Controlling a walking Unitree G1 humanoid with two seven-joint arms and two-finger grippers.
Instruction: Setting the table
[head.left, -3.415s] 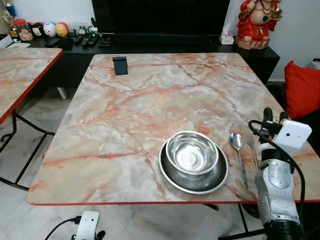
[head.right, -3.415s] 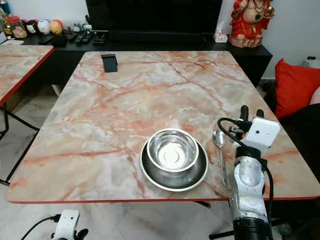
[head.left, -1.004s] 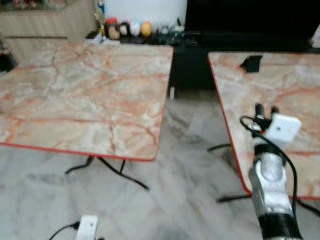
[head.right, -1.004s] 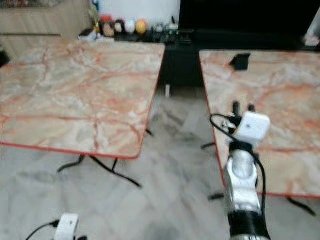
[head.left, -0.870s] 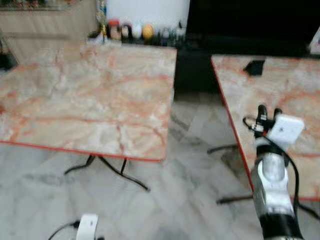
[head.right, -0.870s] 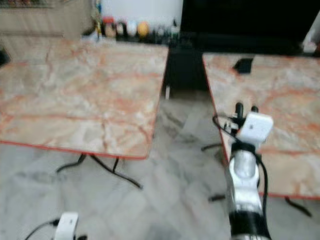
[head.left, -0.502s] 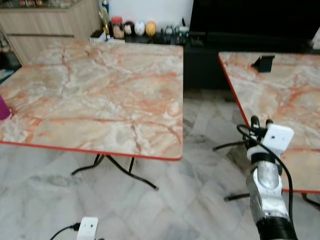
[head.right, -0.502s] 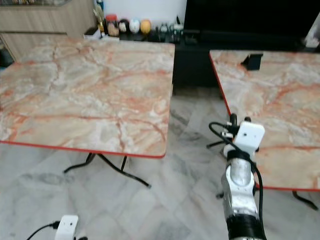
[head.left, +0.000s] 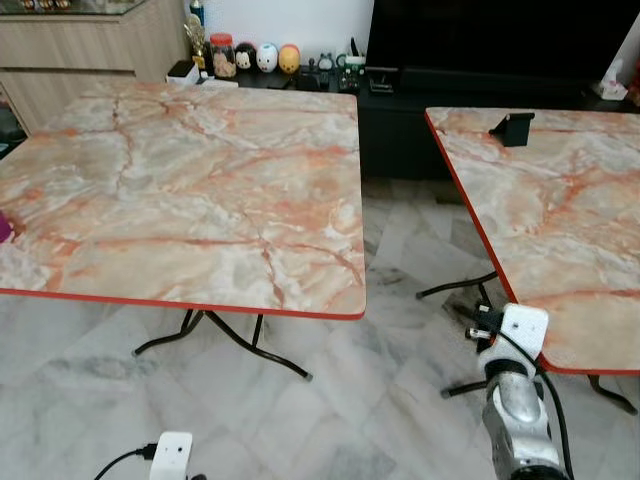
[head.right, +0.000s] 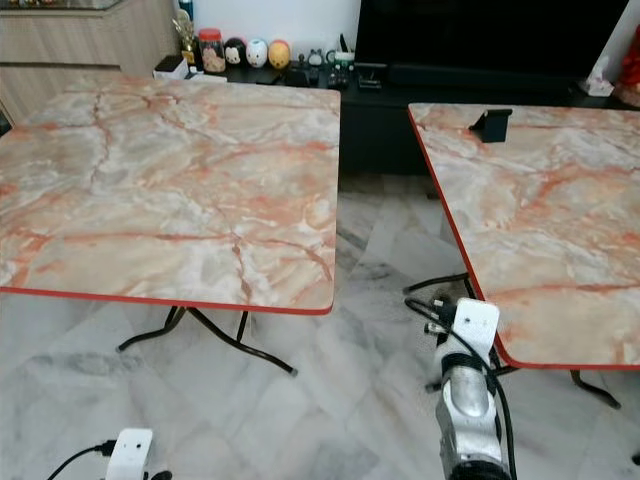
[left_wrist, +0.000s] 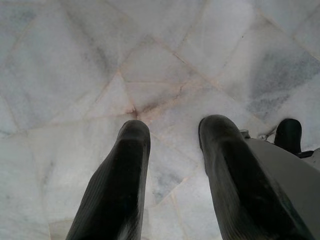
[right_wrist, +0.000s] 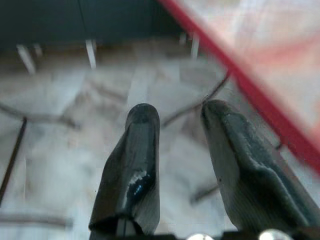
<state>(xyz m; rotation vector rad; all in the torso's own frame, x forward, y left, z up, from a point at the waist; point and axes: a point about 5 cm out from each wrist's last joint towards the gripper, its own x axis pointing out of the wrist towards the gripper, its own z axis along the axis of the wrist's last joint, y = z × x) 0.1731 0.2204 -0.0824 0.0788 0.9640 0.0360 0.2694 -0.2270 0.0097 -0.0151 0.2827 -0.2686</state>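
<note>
Two marble-topped tables with red edges stand before me: a bare one on the left and one on the right with a small black stand at its far end. My right arm hangs low beside the near corner of the right table, its white wrist camera facing forward and down. In the right wrist view, my right gripper is open and holds nothing, with the floor and the table's red edge beyond it. My left gripper hangs open over the marble floor.
A strip of marble floor runs between the tables, crossed by their black folding legs. A dark TV cabinet with small figurines stands behind. My left wrist's white camera, with its cable, hangs over the floor near me. Something pink sits at the left table's edge.
The view has swung left, away from the right table's bowl, plate and cutlery, to both tables and the gap between them. My right arm has sunk lower in the last half second.
</note>
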